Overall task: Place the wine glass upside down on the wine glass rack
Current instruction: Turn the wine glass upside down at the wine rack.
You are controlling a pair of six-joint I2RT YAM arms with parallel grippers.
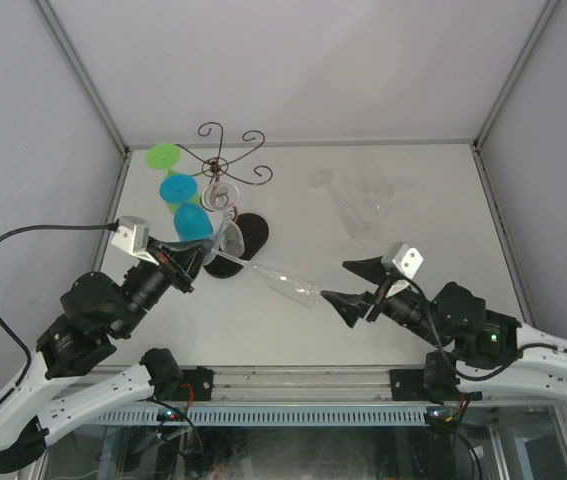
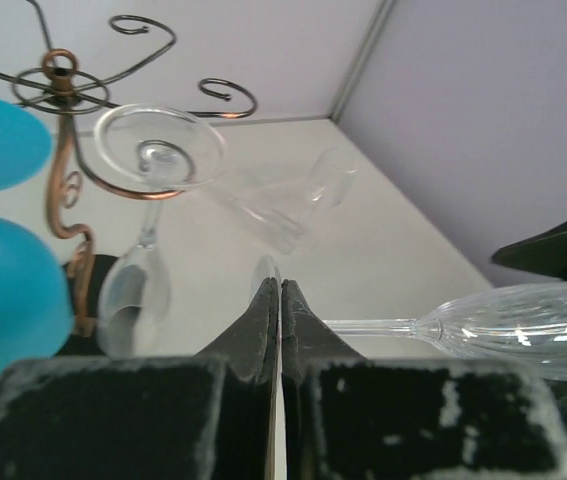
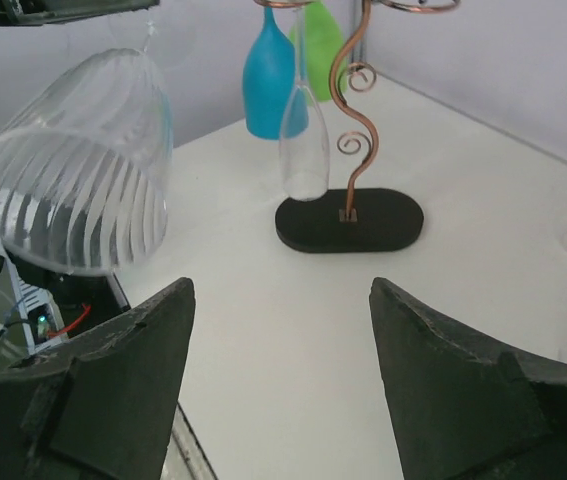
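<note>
Nearest, the left claw [image 1: 199,258] is clamped on the foot of a clear wine glass [image 1: 285,283], held sideways with its bowl pointing right. The rack [image 1: 225,165] stands far left, with other glasses [image 1: 191,220] hanging on it. The right claw [image 1: 351,286] gapes open beside the bowl's rim. The next move is probably to pass the glass to the right claw. The table [image 1: 293,340] has room between the arms.

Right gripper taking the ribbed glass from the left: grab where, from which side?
Probably the bowl, from the right, jaws across it. The ribbed wine glass lies horizontal, foot pinched in the left gripper; its wide bowl faces the open right gripper.
</note>
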